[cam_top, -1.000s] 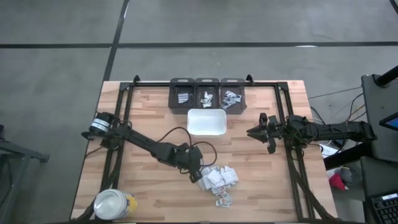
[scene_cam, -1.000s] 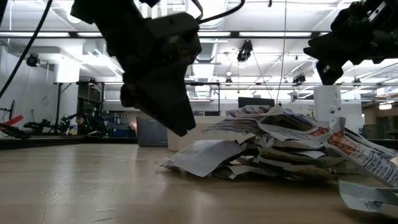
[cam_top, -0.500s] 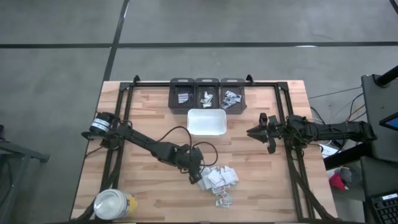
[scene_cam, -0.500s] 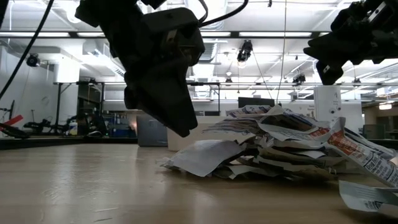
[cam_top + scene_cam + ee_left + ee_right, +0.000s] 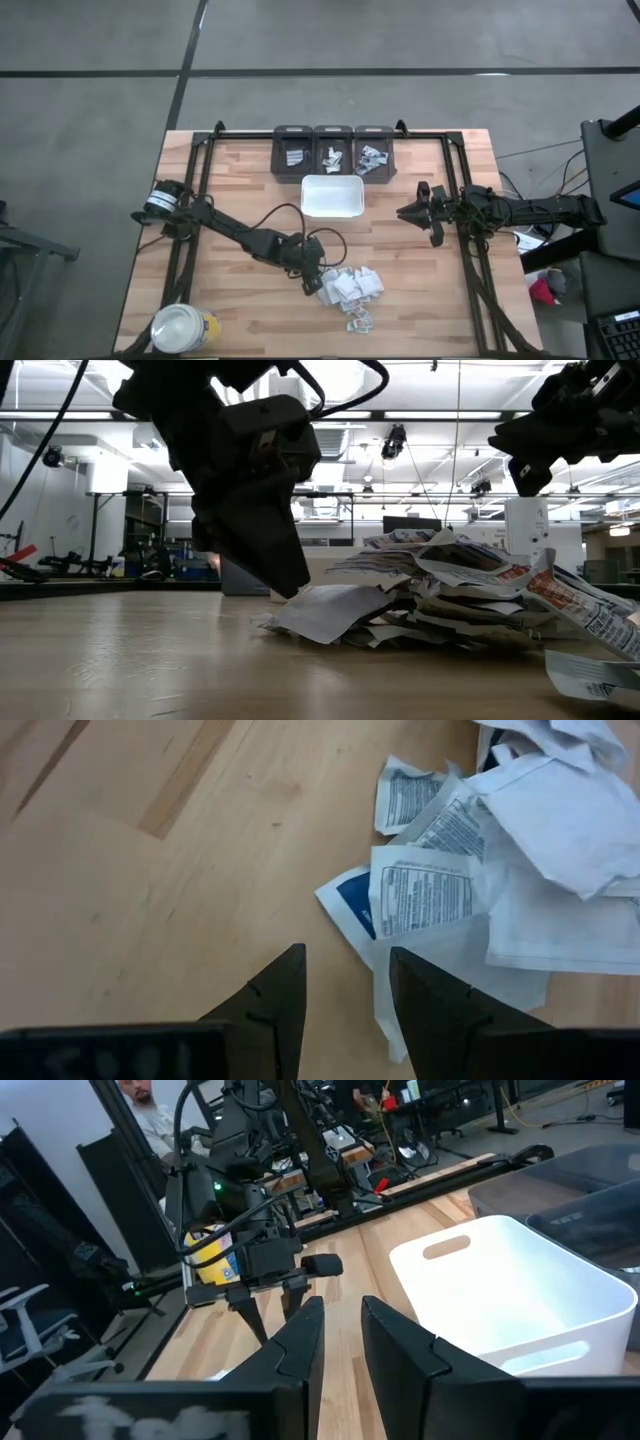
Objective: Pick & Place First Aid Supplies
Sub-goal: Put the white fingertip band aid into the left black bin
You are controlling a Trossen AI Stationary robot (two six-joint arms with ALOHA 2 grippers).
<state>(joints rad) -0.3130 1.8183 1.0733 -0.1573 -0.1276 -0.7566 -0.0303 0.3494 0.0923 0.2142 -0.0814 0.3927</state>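
The first aid supplies (image 5: 352, 288) lie as a loose pile of small white printed packets (image 5: 450, 595) on the wooden table, right of its middle and toward the near edge. My left gripper (image 5: 312, 285) stands open at the pile's left edge, slanting down, its tips (image 5: 288, 585) just over the table. In the left wrist view its fingers (image 5: 345, 985) frame bare wood, with the edge of a white packet (image 5: 420, 900) beside one finger. I cannot tell whether it touches. My right gripper (image 5: 405, 212) hangs level at the table's right side, slightly open (image 5: 343, 1330) with nothing between its fingers.
A white tray (image 5: 332, 196) sits behind the pile. Beyond it, three dark bins (image 5: 332, 150) with a few packets in them line the far edge. A yellow jar with a white lid (image 5: 183, 328) stands at the near left corner. A few small packets trail from the pile's near side.
My left gripper has sunk a little toward the table at the pile's left edge and stays open. The pile has not moved.
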